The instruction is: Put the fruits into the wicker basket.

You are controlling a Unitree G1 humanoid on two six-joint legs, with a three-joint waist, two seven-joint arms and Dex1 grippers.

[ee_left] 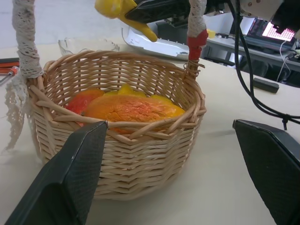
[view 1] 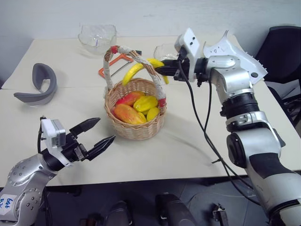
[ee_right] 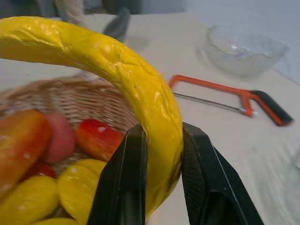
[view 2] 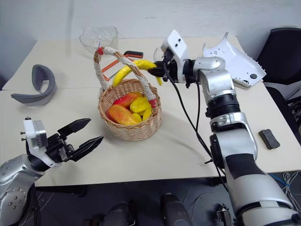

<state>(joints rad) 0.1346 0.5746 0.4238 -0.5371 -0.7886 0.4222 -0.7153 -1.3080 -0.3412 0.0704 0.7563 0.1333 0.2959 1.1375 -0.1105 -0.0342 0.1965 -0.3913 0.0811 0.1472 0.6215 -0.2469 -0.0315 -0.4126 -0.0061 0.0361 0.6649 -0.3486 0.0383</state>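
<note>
The wicker basket [view 1: 136,123] stands mid-table with an orange-red mango [view 1: 127,113] and other yellow and red fruits inside. My right gripper [view 1: 162,70] is shut on a curved yellow banana [view 1: 139,68], which hangs in the air above the basket beside its wrapped handle [view 1: 111,66]. In the right wrist view the banana [ee_right: 112,70] is pinched between both fingers [ee_right: 124,183]. Nearer the table's front edge, on the basket's left, my left gripper [view 1: 99,133] stands open and holds nothing. Through the left wrist view the basket [ee_left: 117,154] sits just ahead of the open fingers [ee_left: 70,183].
A grey curved headrest [view 1: 40,84] lies at the far left. A clear glass bowl [view 1: 97,37] and an orange hacksaw [view 1: 117,63] sit behind the basket. A white plastic shell [view 2: 235,56] lies at the back right, a small black block [view 2: 269,138] near the right edge.
</note>
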